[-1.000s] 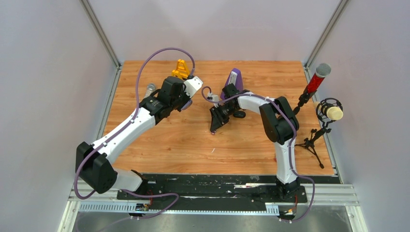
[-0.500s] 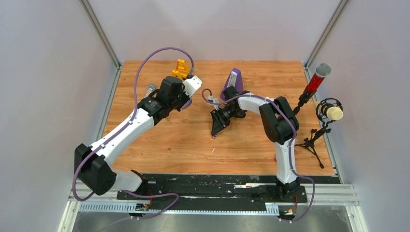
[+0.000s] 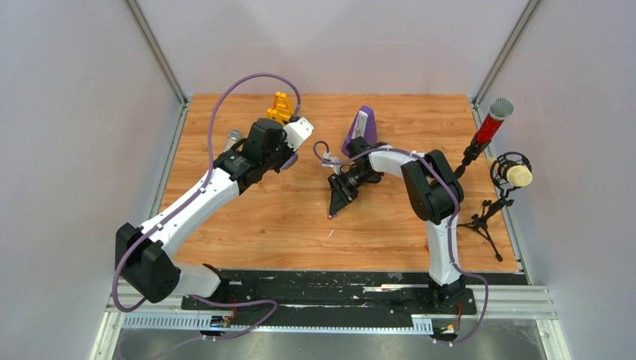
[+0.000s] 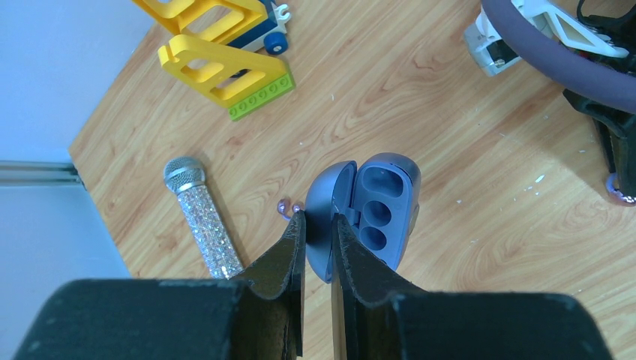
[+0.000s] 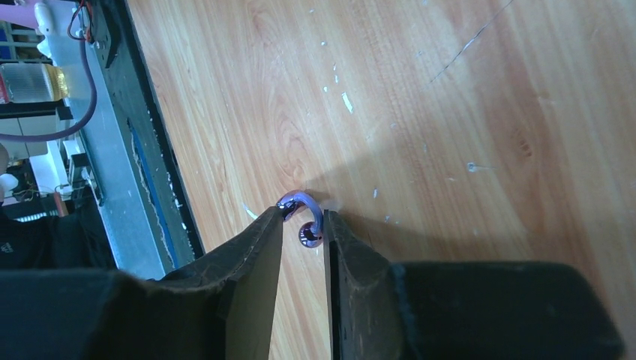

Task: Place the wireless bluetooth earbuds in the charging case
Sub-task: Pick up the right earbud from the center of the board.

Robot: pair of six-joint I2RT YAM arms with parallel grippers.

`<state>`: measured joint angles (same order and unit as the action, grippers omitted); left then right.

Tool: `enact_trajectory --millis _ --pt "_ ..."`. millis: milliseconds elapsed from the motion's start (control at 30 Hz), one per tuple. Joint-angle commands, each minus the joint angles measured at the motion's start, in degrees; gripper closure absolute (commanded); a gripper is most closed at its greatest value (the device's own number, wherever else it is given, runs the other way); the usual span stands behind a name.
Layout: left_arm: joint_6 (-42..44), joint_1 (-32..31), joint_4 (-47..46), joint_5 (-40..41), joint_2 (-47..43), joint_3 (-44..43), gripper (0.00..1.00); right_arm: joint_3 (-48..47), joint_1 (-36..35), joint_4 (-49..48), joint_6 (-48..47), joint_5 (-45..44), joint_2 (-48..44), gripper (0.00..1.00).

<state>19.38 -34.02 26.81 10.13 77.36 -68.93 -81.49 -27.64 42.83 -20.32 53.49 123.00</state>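
Fingers of the left gripper (image 4: 319,219) are squeezed shut on the lid of the charging case (image 4: 384,210). The case is dark blue and open. Its lid stands up between the 2 fingers, and the round holes inside it are empty. The case is toward the far side of the wooden table (image 4: 450,135), left of the middle. It is held up off the wood.

The right gripper (image 5: 304,217) has its 2 fingers pinched close on a tiny purple earbud (image 5: 308,235). It is shaped like a little hook with a ball at the end. The fingertips point down, very near the wood. They are by the middle of the table, well apart from the case.

The other earbud (image 4: 289,206) lies on the wood well below the left fingertip and the case lid. It looks like 2 tiny purple balls.

Near it lies a sparkly silver microphone (image 4: 201,219). Farther off are yellow toy blocks (image 4: 225,64) with a green piece. In the top view, a red microphone (image 3: 491,124) on a stand is at the right side of the table.
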Motion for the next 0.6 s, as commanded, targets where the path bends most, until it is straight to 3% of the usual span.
enact_trajectory --millis 0,567 --pt "-0.04 0.24 -1.67 -0.46 -1.52 -0.43 0.97 1.33 -0.97 1.97 -3.58 -0.60 -0.23 0.72" --pt "-0.04 0.22 -1.58 -0.37 -1.78 -0.51 0.98 0.65 -1.20 3.65 -1.28 5.31 -0.66 0.77"
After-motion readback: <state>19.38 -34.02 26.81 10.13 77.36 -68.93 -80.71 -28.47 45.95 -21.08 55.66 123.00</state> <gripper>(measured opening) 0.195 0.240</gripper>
